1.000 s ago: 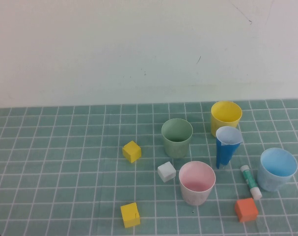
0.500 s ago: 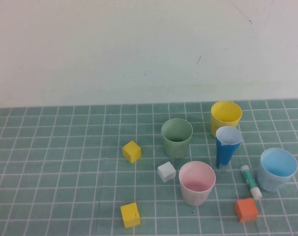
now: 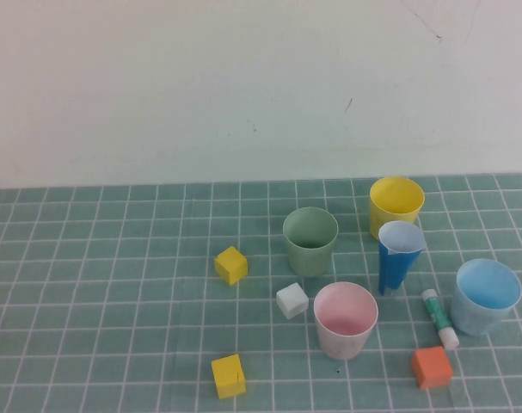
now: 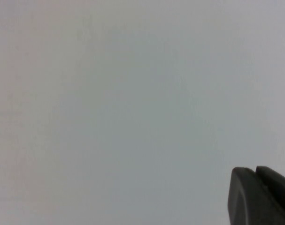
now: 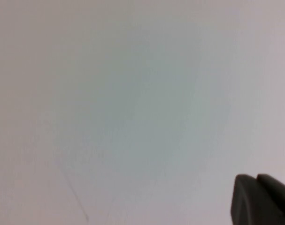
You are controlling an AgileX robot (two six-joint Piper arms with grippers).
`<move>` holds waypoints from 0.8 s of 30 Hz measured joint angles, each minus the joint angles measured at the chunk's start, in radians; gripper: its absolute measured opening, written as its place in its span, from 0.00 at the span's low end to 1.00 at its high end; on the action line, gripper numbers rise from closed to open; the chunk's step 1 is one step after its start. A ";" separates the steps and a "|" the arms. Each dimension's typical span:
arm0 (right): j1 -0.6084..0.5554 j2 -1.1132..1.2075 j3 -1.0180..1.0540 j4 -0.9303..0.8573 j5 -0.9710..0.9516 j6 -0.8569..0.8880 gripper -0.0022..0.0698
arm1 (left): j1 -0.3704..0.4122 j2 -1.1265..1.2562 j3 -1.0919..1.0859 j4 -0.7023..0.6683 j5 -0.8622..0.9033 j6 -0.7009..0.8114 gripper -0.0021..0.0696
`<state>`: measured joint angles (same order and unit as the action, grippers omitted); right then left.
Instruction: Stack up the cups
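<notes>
Four cups stand upright and apart on the right half of the green grid mat in the high view: a sage green cup [image 3: 310, 241], a yellow cup [image 3: 396, 205] behind it to the right, a pale pink cup [image 3: 345, 319] nearest the front, and a light blue cup [image 3: 485, 296] at the far right. Neither arm shows in the high view. My left gripper [image 4: 255, 174] shows only as two dark fingertips pressed together against a blank pale wall. My right gripper [image 5: 256, 180] looks the same, fingertips together and holding nothing.
A dark-blue cone tube [image 3: 399, 256] stands between the yellow and pink cups. A glue stick [image 3: 439, 318] lies beside the blue cup. Two yellow cubes [image 3: 230, 265] [image 3: 228, 376], a white cube [image 3: 291, 300] and an orange cube [image 3: 431, 367] lie on the mat [image 3: 97, 284].
A small dark sliver at the bottom left corner of the high view is gone. The cups and cubes have not moved.
</notes>
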<state>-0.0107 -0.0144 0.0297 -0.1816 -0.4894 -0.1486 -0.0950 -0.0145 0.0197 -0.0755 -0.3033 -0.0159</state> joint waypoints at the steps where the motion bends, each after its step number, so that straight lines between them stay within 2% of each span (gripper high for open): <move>1: 0.000 0.000 0.000 0.003 -0.037 0.000 0.03 | 0.000 0.000 0.000 0.000 -0.032 0.000 0.03; 6: 0.000 0.000 0.000 0.081 -0.081 -0.002 0.03 | 0.000 0.000 0.000 0.000 -0.135 -0.013 0.03; 10: 0.000 0.000 0.000 0.125 -0.052 -0.053 0.03 | 0.000 0.000 -0.002 -0.066 -0.173 -0.031 0.03; 13: 0.000 0.000 -0.044 0.160 0.111 -0.107 0.03 | 0.000 0.000 -0.083 -0.132 -0.010 0.003 0.03; 16: 0.000 0.000 -0.162 0.168 0.353 -0.206 0.03 | 0.000 0.033 -0.217 -0.145 0.144 0.062 0.03; 20: 0.000 0.066 -0.319 0.170 0.638 -0.362 0.03 | 0.000 0.191 -0.398 -0.144 0.326 0.093 0.03; 24: 0.000 0.224 -0.396 0.170 0.787 -0.381 0.03 | 0.000 0.395 -0.517 -0.144 0.448 0.106 0.03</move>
<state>-0.0107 0.2091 -0.3659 -0.0118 0.2979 -0.5292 -0.0950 0.3808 -0.4974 -0.2198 0.1451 0.0896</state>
